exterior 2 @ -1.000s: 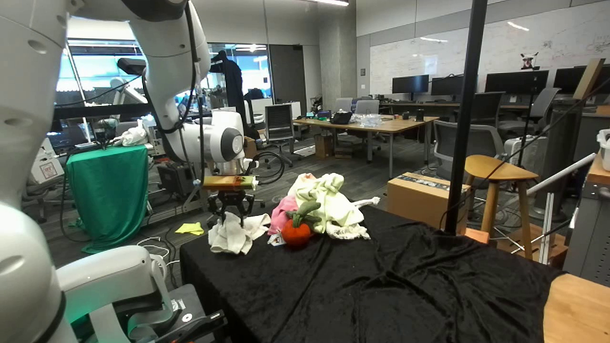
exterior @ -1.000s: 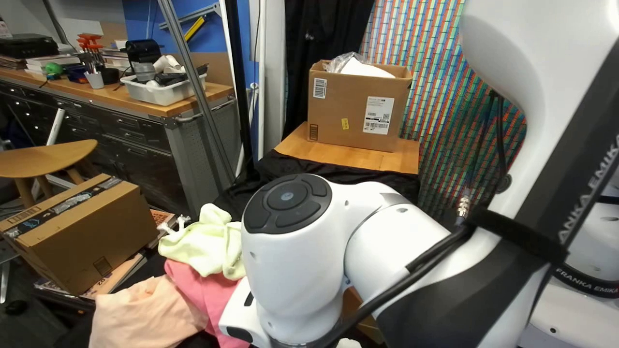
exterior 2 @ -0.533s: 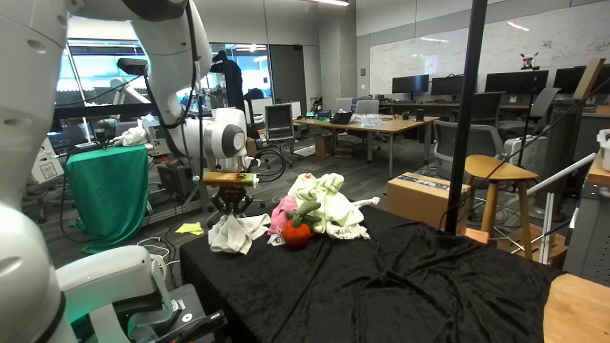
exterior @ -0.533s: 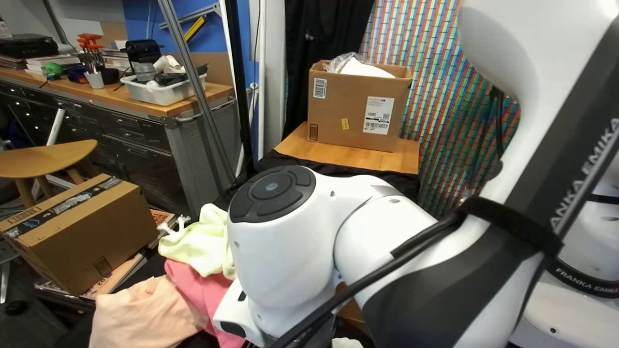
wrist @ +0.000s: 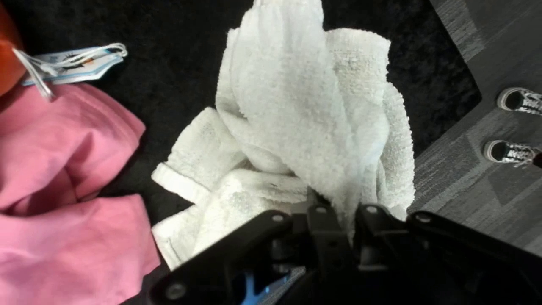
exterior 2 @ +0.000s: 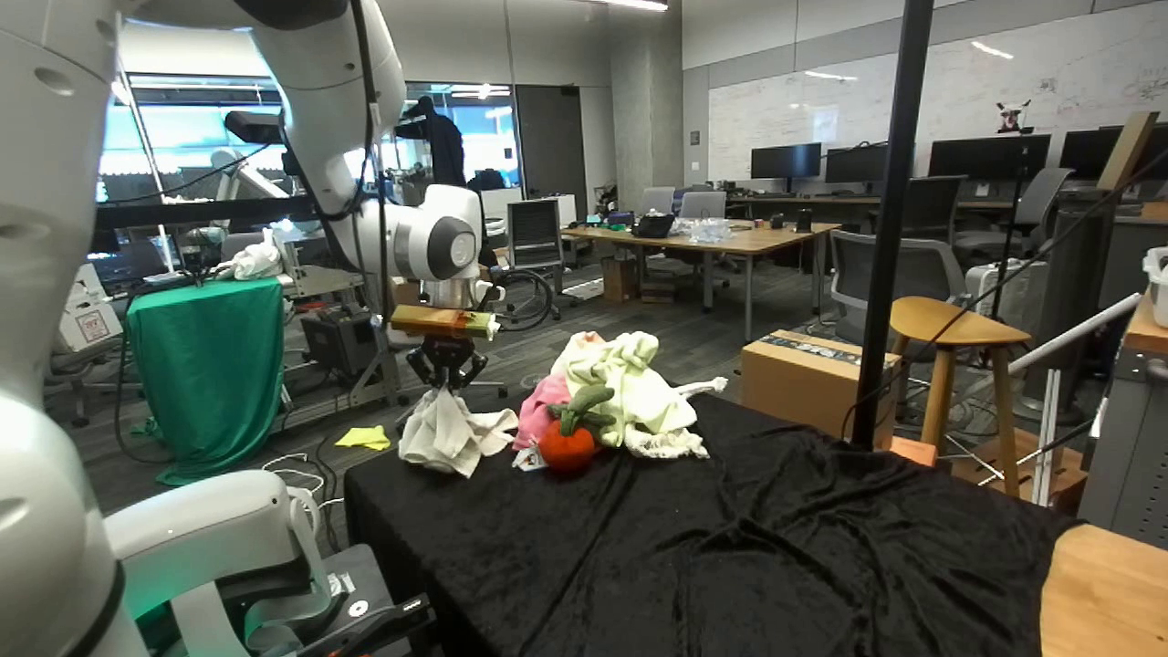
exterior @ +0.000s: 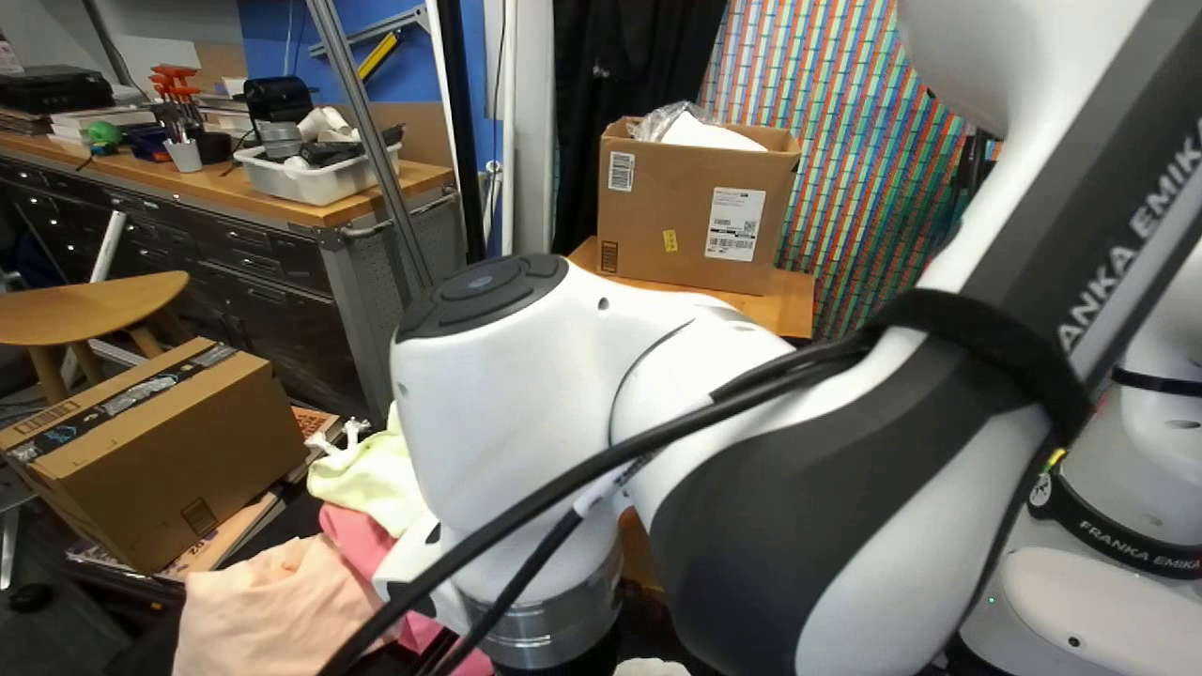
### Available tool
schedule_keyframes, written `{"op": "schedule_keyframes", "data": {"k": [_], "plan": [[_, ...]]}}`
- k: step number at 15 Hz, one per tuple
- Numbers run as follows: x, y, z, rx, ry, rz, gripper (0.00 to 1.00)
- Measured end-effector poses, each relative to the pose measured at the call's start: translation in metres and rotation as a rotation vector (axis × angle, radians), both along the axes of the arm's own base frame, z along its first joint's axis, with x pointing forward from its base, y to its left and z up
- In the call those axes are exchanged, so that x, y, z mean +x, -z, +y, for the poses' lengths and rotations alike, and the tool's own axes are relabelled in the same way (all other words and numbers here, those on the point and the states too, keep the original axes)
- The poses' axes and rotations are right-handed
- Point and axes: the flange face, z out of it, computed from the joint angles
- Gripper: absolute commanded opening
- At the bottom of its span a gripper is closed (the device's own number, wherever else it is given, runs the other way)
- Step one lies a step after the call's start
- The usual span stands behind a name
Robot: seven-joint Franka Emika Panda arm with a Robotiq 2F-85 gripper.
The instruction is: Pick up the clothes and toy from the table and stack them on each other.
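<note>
In the wrist view, the Robotiq gripper [wrist: 338, 207] is clamped on a gathered fold of the white terry towel [wrist: 296, 106], its jaws close together with fabric between them. In an exterior view the towel rises to a peak beneath the gripper, while its lower folds spread over the black velvet tablecloth [exterior 2: 730, 547]. Just beside it, across a narrow strip of velvet, lies the crumpled pink garment [wrist: 76, 140]. At that garment's edge sits the red plush toy [exterior 2: 567, 447] with its green stem, and a printed tag [wrist: 80, 65] with white string lies next to the toy. A pale lime garment [exterior 2: 630, 383] is heaped over part of the pink one; a peach garment [exterior: 282, 610] lies alongside in an exterior view. Farther out, a taped cardboard box [exterior 2: 794, 392] stands near a wooden stool [exterior 2: 958, 321] in both exterior views.
</note>
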Motion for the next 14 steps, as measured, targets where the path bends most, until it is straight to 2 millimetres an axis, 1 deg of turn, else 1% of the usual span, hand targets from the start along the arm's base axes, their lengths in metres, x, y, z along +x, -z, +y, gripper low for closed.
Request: {"op": "schedule_keyframes", "data": {"k": [4, 7, 9, 12, 14], "plan": [[0.013, -0.029, -0.002, 0.036, 0.035, -0.017, 0.06], [0.028, -0.059, -0.008, 0.061, 0.078, -0.07, 0.05], [0.042, -0.083, -0.016, 0.079, 0.131, -0.108, 0.05], [0.066, -0.116, -0.033, 0.103, 0.229, -0.164, 0.05], [0.081, -0.136, -0.045, 0.118, 0.298, -0.195, 0.05]]}}
